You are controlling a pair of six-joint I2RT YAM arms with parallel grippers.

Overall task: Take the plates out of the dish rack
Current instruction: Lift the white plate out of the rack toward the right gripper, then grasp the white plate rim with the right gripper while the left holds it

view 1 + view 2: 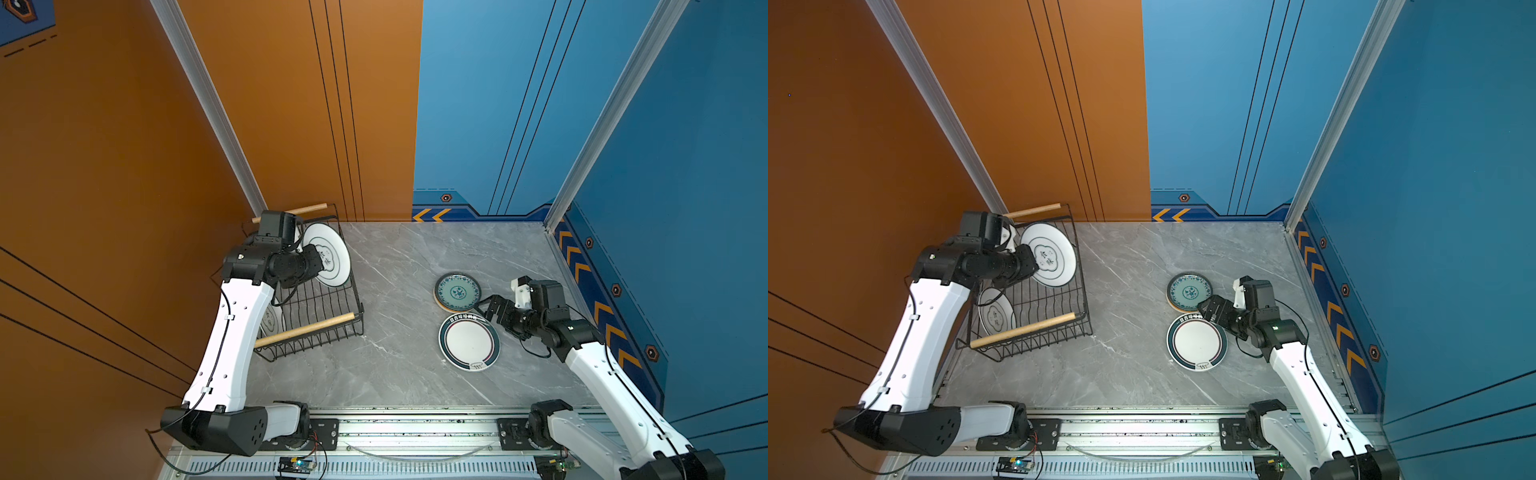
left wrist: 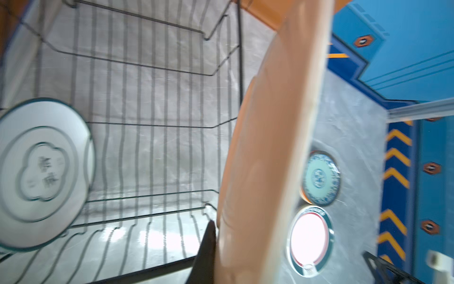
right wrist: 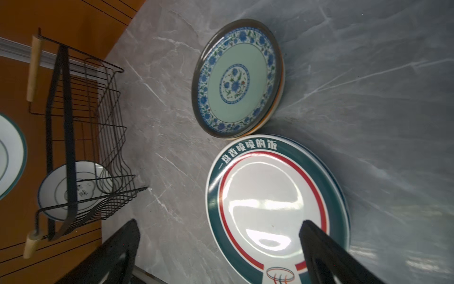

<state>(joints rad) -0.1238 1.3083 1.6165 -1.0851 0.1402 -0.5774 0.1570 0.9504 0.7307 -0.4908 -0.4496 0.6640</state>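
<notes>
Holding a white plate (image 1: 332, 257) with a thin green rim and a cloud-shaped emblem, tilted on edge over the far end of the dish rack (image 1: 328, 305), with the left gripper (image 1: 1034, 262) pressed together on its rim. Needing a firm pinch and a rise fully clear of the wires and wooden handle before swinging right, probably toward the stack of large dark-rimmed plates (image 1: 468, 343) lying on the table (image 1: 395, 374). Looking glossy, so likely pivoting or slipping in a rim grip. Leaving at least one matching plate (image 1: 995, 313) leaning at the rack's near end. Hovering with the right gripper (image 1: 490, 309) spread wide and empty just beside both stacks.
</notes>
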